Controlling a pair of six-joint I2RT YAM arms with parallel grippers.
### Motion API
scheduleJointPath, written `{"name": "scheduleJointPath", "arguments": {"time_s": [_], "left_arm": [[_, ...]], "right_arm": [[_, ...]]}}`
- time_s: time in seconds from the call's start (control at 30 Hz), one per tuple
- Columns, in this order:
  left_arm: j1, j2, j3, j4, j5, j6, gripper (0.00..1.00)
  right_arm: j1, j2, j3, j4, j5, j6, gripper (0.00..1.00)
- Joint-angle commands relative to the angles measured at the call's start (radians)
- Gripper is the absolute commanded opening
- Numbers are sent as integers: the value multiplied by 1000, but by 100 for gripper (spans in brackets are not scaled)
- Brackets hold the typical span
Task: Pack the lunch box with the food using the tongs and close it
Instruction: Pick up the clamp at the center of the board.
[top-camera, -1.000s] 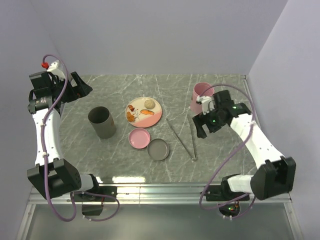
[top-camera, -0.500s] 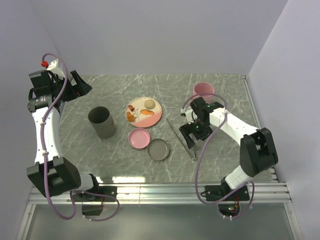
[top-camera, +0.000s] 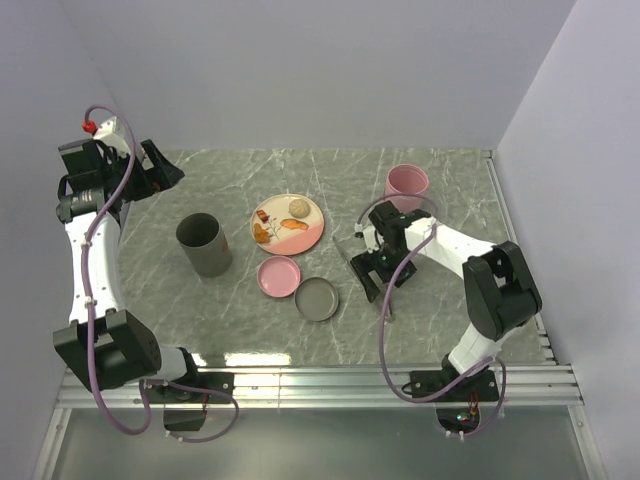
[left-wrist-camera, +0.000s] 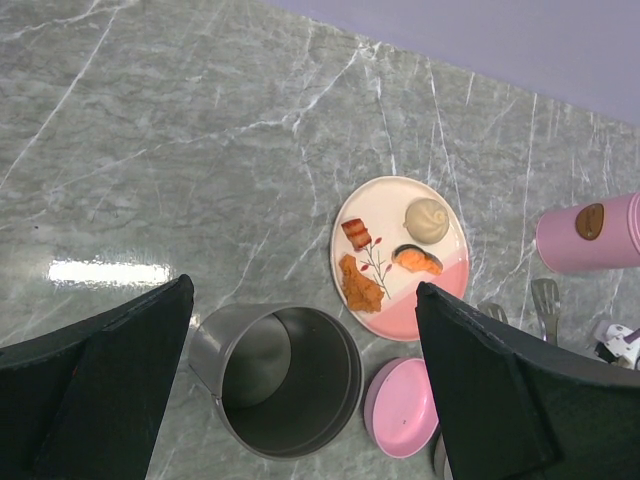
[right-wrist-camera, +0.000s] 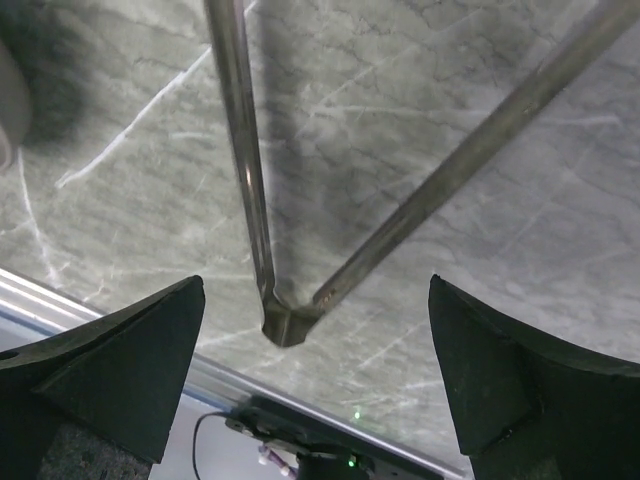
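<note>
The silver tongs (right-wrist-camera: 247, 180) lie flat on the table, and their joined end (right-wrist-camera: 287, 322) sits between the fingers of my right gripper (right-wrist-camera: 316, 300). That gripper (top-camera: 379, 268) is open, low over the tongs and not closed on them. The food is on a pink-and-cream plate (top-camera: 310, 237): a beige ball (left-wrist-camera: 427, 218), an orange piece (left-wrist-camera: 417, 260), a brown chunk (left-wrist-camera: 361, 285) and a red bit (left-wrist-camera: 356, 233). The lunch box's grey tub (top-camera: 205, 243) stands open left of the plate. My left gripper (top-camera: 160, 172) hangs open high at the back left, holding nothing.
A pink lid (top-camera: 279, 276) and a grey lid (top-camera: 317, 299) lie in front of the plate. A pink tub (top-camera: 406, 185) stands at the back right, behind my right arm. The table's front metal rail (top-camera: 320, 378) runs just beyond the tongs' joined end.
My right arm has swung from beside the pink tub leftward and down, and its open gripper now straddles the tongs. The left arm has not moved.
</note>
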Motion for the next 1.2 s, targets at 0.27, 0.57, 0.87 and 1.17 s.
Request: {"name": "scheduleJointPath", "arguments": {"time_s": [0.27, 0.57, 0.87, 1.17], "left_arm": [[-2, 13, -4, 55, 32, -22, 100], [-2, 26, -12, 61, 38, -42, 100], [-2, 15, -43, 83, 46, -50, 99], [-2, 21, -29, 75, 41, -45, 99]], "right_arm": [[20, 56, -35, 202, 68, 73, 100], [93, 62, -88, 340, 174, 108, 100], [95, 61, -59, 400, 199, 153, 100], [101, 85, -35, 395, 202, 188, 99]]}}
